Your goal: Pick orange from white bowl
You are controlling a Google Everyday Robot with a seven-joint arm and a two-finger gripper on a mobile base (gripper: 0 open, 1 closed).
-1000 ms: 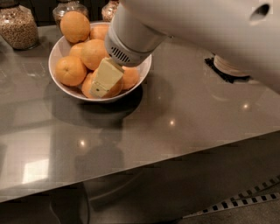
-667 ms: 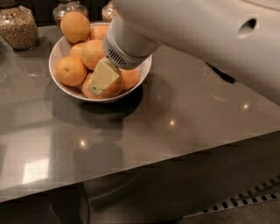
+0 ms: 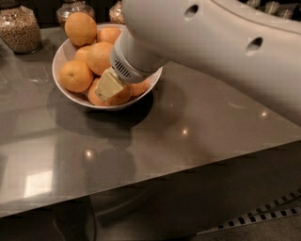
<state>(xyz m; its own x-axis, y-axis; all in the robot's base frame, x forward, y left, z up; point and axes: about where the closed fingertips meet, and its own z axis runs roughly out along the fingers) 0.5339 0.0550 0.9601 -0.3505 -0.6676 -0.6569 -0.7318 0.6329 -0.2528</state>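
Observation:
The white bowl (image 3: 70,96) stands on the grey counter at the back left, heaped with several oranges. One orange (image 3: 81,28) sits on top of the heap and another (image 3: 75,75) lies at the left. My gripper (image 3: 109,85) reaches down from the big white arm into the front right of the bowl. Its cream-coloured tip lies against a low orange (image 3: 121,98) at the bowl's front. The arm hides the right part of the bowl and what the gripper holds, if anything.
Glass jars stand behind the bowl, one with grains (image 3: 19,28) at the far left and others (image 3: 75,7) behind. The grey counter (image 3: 188,136) ends in a front edge below. A striped floor strip (image 3: 263,216) shows at the bottom right.
The upper arm has swung lower and further left, now covering the right rear of the counter. The gripper stays at the same spot in the bowl.

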